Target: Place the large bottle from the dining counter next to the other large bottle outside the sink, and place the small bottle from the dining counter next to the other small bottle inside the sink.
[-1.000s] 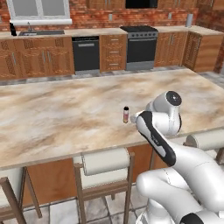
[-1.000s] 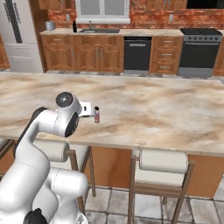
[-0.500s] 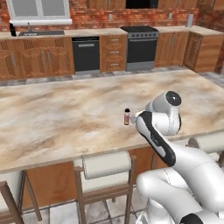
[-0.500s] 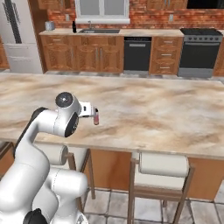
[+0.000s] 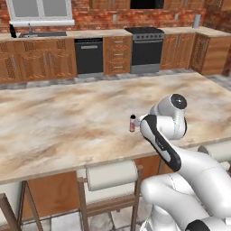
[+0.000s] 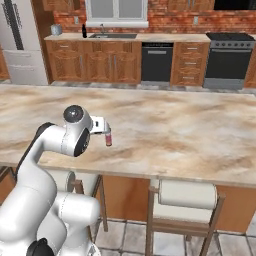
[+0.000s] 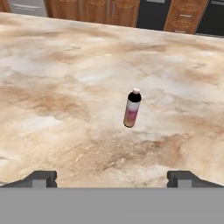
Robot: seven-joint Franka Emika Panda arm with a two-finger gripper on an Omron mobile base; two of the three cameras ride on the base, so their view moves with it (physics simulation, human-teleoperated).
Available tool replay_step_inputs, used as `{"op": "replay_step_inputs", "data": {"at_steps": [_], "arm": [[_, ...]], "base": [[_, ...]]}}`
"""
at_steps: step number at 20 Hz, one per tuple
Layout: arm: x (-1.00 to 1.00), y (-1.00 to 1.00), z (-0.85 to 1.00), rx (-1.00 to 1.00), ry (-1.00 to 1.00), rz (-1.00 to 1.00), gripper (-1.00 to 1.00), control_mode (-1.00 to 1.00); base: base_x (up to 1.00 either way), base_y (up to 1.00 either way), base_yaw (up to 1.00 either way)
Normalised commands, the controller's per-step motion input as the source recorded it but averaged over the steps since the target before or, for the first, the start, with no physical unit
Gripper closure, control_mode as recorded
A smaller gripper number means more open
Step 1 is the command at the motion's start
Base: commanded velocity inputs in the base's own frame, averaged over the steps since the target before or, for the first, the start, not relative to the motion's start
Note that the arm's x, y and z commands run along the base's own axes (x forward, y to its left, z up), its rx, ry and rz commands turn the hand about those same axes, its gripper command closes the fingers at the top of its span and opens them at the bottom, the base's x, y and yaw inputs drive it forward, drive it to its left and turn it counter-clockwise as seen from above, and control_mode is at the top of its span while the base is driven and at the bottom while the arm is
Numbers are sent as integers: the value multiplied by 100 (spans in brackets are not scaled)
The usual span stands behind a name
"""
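Approaching the small bottle on the dining counter, the gripper is spreading its jaws wide; a slight misalignment risks toppling the bottle.

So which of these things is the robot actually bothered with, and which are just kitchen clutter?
Part of the job:
- small bottle, standing on the dining counter
- gripper, open, short of the bottle
- sink on the far counter
- dark bottle beside the sink

Just there:
- stools
- oven
- dishwasher
- fridge
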Motion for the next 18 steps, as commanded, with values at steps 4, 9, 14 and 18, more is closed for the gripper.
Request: {"op": "replay_step_inputs", "data": {"at_steps": [4,9,14,18], "arm": [[0,0,0,0,0,0,-100,100],[0,0,0,0,0,0,-100,100],[0,0,0,0,0,0,-100,100],[0,0,0,0,0,0,-100,100]], "base": [[28,0,0],[31,0,0],[24,0,0],[22,0,0]]}}
